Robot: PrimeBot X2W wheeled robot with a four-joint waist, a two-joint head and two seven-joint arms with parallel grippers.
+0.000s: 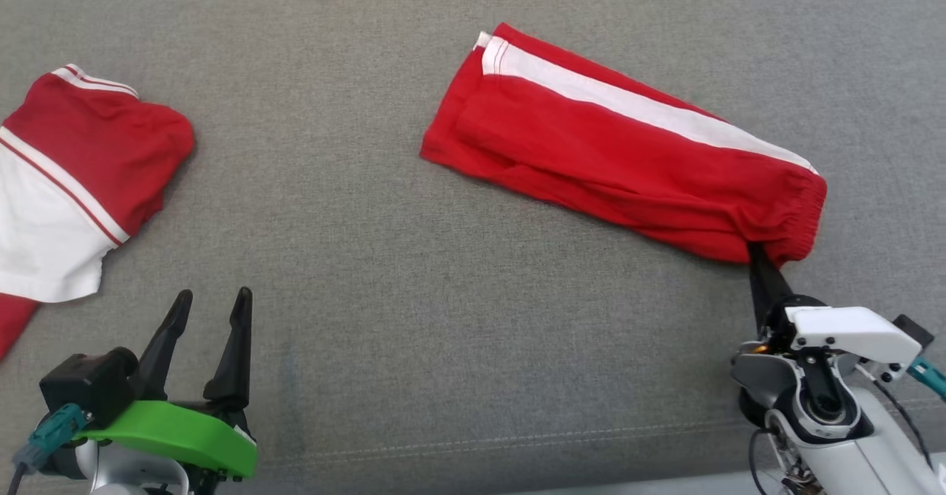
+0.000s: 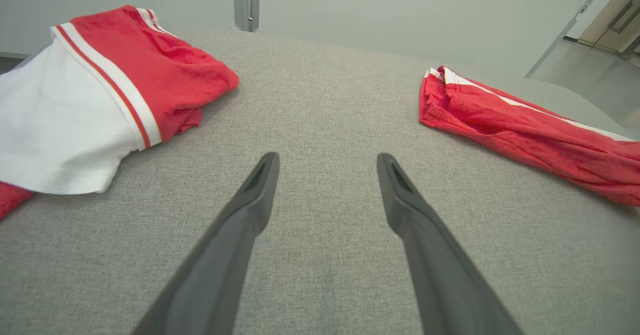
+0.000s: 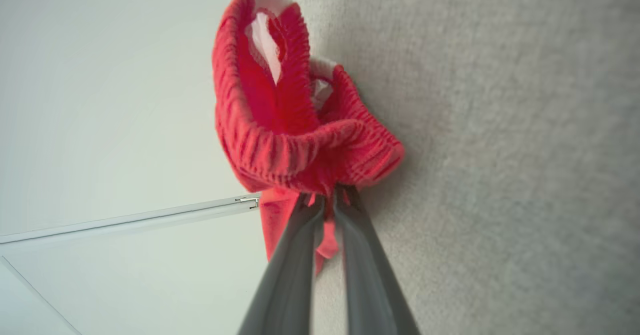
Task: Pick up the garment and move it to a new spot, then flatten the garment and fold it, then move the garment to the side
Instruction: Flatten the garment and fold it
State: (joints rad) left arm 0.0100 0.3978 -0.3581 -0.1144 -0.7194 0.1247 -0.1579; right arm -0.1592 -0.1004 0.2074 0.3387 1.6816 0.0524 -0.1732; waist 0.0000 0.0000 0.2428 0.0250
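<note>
The garment (image 1: 613, 155) is a pair of red shorts with a white side stripe, folded lengthwise and lying at a slant on the grey cushion at the right; it also shows in the left wrist view (image 2: 525, 130). My right gripper (image 1: 757, 253) is shut on the elastic waistband at the garment's near right end, and the right wrist view shows its fingers pinching the bunched red waistband (image 3: 300, 145) at the right gripper (image 3: 327, 200). My left gripper (image 1: 211, 303) rests open at the lower left with nothing between its fingers, also open in its own view as the left gripper (image 2: 327, 167).
A second red and white garment (image 1: 66, 177) lies bunched at the left edge of the grey cushion (image 1: 414, 318), seen again as the red and white garment (image 2: 95, 95). A seam runs along the cushion's front edge. A pale wall and floor lie beyond.
</note>
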